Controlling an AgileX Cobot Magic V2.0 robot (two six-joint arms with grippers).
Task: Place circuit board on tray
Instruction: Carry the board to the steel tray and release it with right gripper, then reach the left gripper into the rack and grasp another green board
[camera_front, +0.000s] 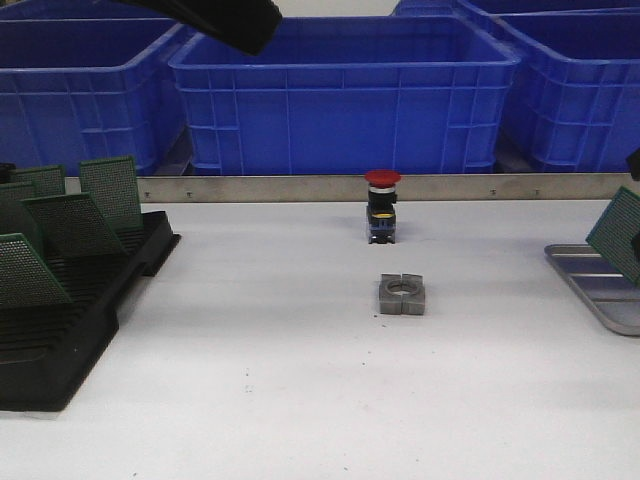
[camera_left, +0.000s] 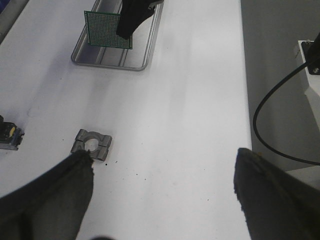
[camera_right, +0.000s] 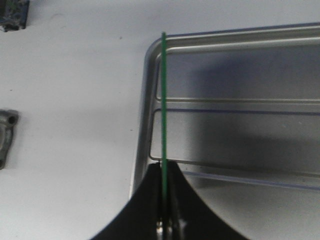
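Observation:
My right gripper (camera_right: 164, 165) is shut on a green circuit board (camera_right: 163, 100), seen edge-on in the right wrist view, held upright over the near rim of the silver-grey tray (camera_right: 145, 90). In the front view the board (camera_front: 620, 232) hangs tilted above the tray (camera_front: 592, 285) at the far right. The left wrist view shows the board (camera_left: 107, 29) over the tray (camera_left: 82, 57) with the right gripper's fingers (camera_left: 131, 20) on it. My left gripper (camera_left: 162, 160) is open and empty, high above the table near a grey metal clamp block (camera_left: 91, 145).
A black slotted rack (camera_front: 70, 300) with several green boards (camera_front: 110, 190) stands at the left. A red-capped push button (camera_front: 382, 205) and the clamp block (camera_front: 402, 294) sit mid-table. Blue crates (camera_front: 345, 95) line the back. A black cable (camera_left: 270, 120) lies off the table's edge.

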